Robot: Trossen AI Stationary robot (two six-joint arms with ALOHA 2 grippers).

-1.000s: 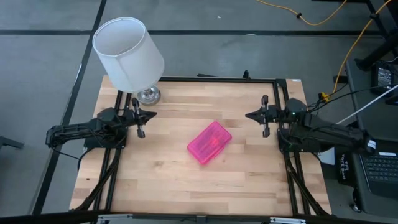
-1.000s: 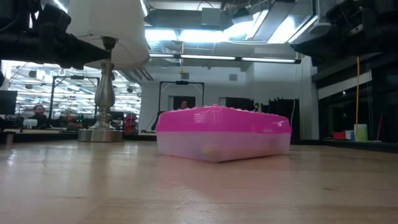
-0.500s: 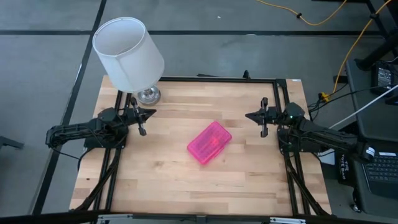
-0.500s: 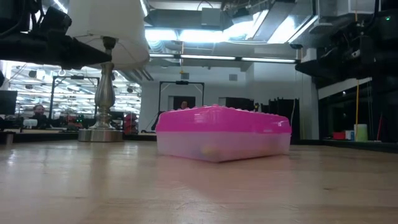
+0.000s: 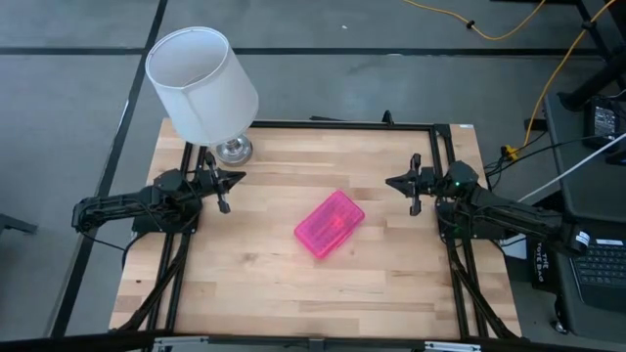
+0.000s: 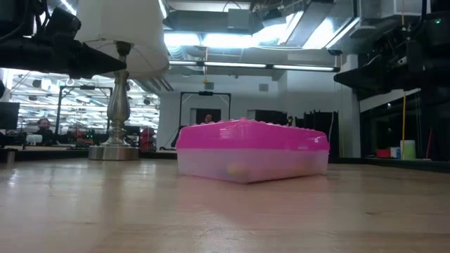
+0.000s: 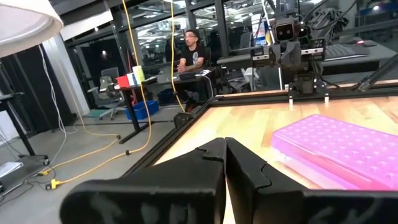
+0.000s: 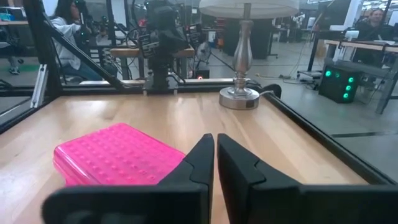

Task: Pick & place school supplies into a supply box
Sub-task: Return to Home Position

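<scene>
The supply box point(image 5: 330, 224) lies flat on the table's middle, its pink dotted lid closed over the clear base point(image 6: 252, 166); something yellowish shows faintly through the base. It also shows in the left wrist view point(image 7: 339, 149) and the right wrist view point(image 8: 118, 155). No pens, pencils or scissors lie in the open. My left gripper point(image 5: 238, 178) hovers shut at the table's left side, pointing toward the middle. My right gripper point(image 5: 390, 181) hovers shut at the right side, facing it. Both are well apart from the box.
A lamp with a white shade point(image 5: 202, 83) and a metal foot point(image 5: 233, 150) stands at the table's far left corner, close behind my left gripper. A black frame point(image 5: 323, 125) rims the table. People sit at desks in the room beyond.
My right arm has settled lower and drawn back slightly over the first half second; its gripper has come down a little too. The box and my left arm have kept still.
</scene>
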